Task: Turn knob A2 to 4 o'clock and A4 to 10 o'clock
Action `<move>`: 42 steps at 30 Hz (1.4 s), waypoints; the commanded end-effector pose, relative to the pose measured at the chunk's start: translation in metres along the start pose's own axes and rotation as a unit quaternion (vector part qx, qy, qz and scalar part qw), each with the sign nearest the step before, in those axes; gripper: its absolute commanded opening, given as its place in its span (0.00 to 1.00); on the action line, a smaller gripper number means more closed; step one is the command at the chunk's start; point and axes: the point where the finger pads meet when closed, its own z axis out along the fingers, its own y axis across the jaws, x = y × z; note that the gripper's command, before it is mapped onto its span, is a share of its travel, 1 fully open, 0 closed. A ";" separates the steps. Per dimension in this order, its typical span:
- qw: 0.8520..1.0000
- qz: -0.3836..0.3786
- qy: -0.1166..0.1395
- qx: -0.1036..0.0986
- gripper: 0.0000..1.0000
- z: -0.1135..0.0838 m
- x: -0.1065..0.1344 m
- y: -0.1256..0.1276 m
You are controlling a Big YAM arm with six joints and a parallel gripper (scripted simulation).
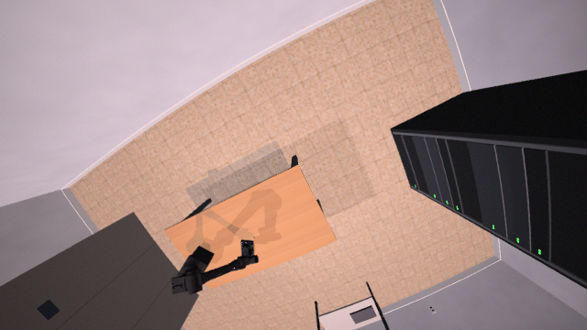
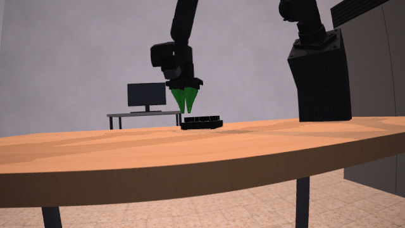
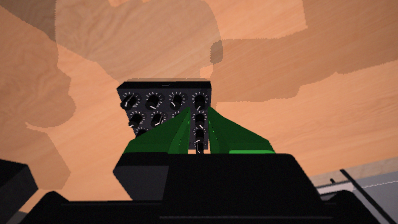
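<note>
The black knob box stands on the wooden table near its far side. In the wrist view the knob box shows its rows of black knobs with white lines; the printed names are too small to read. My gripper with green fingers hangs point-down just above the box's left end, clear of the knobs. In the wrist view the fingers stand a narrow gap apart with nothing between them, framing the right-hand column of knobs. From overhead the gripper covers the box.
The arm's black base stands on the table right of the box. A grey cabinet lies beside the table, a server rack stands further off, and a desk with a monitor is behind.
</note>
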 end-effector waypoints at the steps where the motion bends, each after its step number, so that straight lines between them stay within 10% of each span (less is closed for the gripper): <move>1: 1.000 -0.003 -0.004 0.009 0.19 0.004 -0.007 -0.012; 42: 1.000 -0.002 -0.003 0.006 0.19 0.008 -0.005 -0.009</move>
